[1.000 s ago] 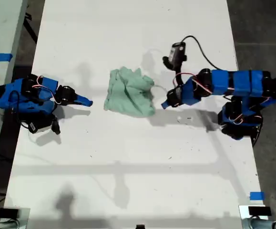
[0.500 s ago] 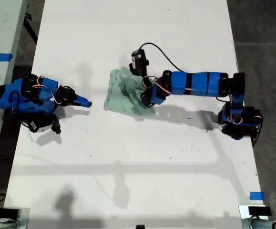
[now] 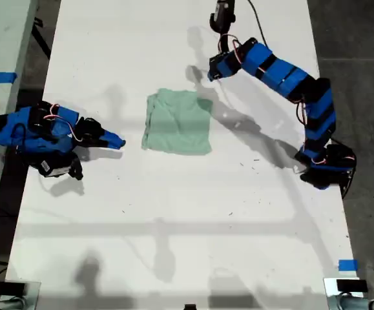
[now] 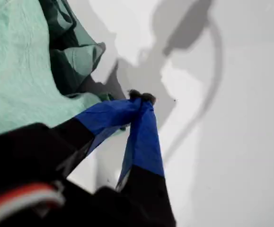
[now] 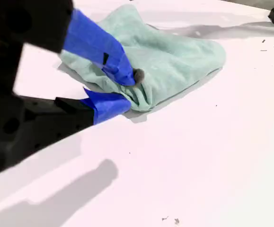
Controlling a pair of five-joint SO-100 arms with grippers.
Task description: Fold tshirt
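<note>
Here the soft mint tshirt (image 3: 177,122) lies folded square; first pincer (image 4: 140,97) pinched empty, second pincer (image 5: 129,90) parted.

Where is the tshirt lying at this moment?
In the exterior view the tshirt lies folded on the white table, near the middle, between my second gripper at its left and my first gripper above its right corner.

Both arms were built of bright blue plastic segments joined by black servo blocks, with thin red and white wires looping over the joints. My first gripper (image 4: 141,98) ended in blue tapered fingers with small dark grey tips on a black body. My second gripper (image 5: 129,90) showed blue fingers on a black housing, one with a grey tip.
</note>
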